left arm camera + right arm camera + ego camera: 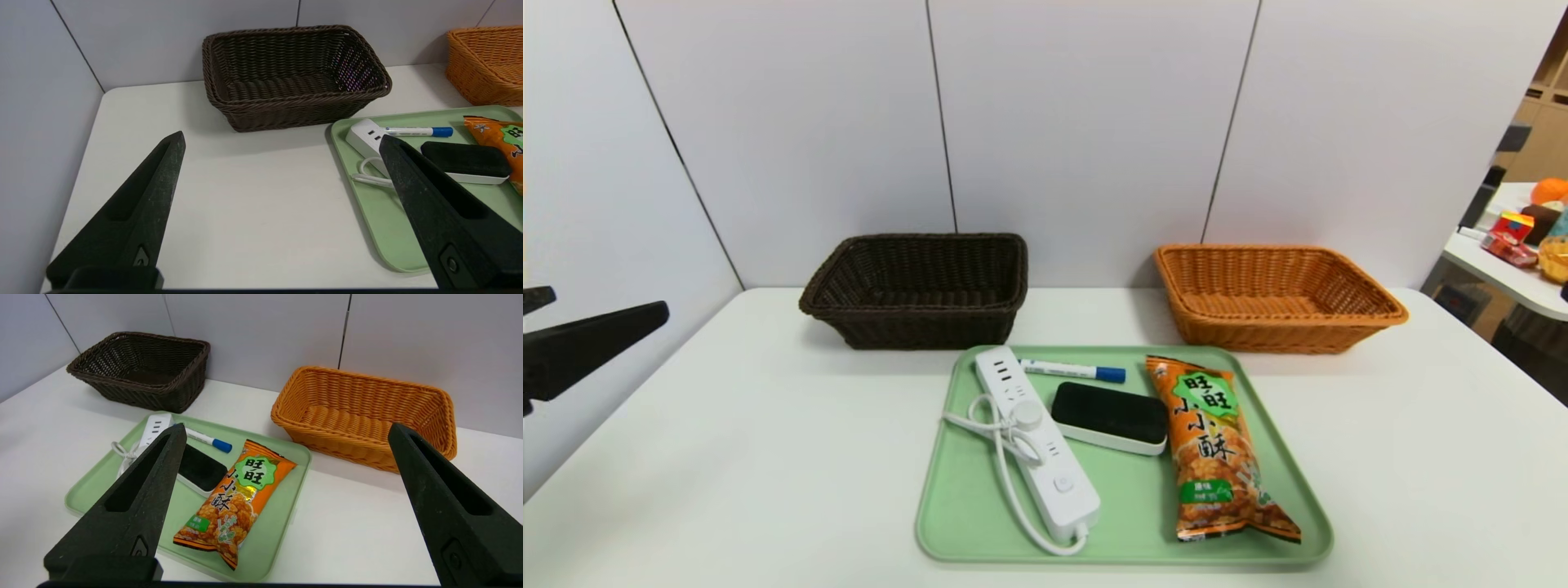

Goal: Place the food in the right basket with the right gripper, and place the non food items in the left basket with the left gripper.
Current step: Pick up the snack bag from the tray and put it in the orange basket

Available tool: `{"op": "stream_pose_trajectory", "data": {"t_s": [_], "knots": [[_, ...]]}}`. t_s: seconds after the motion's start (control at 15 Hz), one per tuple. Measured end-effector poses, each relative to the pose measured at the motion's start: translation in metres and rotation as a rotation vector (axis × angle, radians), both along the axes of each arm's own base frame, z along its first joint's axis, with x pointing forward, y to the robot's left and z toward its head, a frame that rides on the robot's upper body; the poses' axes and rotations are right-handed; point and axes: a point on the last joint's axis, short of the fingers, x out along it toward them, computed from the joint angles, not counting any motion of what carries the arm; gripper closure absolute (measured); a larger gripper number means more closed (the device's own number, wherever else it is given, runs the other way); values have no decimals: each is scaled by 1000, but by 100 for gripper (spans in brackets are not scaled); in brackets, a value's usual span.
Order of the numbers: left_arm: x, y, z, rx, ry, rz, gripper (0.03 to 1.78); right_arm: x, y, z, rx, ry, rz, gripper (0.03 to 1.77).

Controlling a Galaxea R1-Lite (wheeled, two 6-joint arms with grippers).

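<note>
Your long orange snack bag (1217, 449) with green label and black characters lies flat at the right of the pale green plastic tray (1127, 523). Both grippers, left (282, 139) and right (286, 430), hover empty with fingers spread wide.

Long orange snack bag (1217, 447) lying flat, white power strip (1036, 441) with coiled cord, black-topped eraser (1109, 416), blue-capped marker (1072, 371) beside it, empty dark brown basket (917, 290) behind left, empty orange-tan basket (1274, 298) behind right

Matte black, pointed, hollow-sided fingers (139, 212).
</note>
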Motion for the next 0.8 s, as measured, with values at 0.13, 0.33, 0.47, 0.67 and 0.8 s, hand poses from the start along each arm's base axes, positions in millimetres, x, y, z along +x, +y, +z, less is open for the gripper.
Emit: {"op": "stream_pose_trajectory", "data": {"t_s": [0.13, 0.33, 0.47, 0.67, 0.8], "knots": [[8, -3, -3, -11, 30, -14, 12, 9, 3, -2, -3, 31, 19, 10], [14, -7, -11, -5, 73, -8, 12, 16, 10, -6, 7, 75, 57, 10], [15, -9, -15, -31, 96, -1, 12, 20, 17, -8, 4, 91, 69, 10], [18, -12, -19, -41, 118, -3, 12, 24, 26, -11, -11, 110, 72, 10], [19, -13, -23, -44, 137, -5, 12, 27, 29, -13, -14, 129, 84, 10]]}}
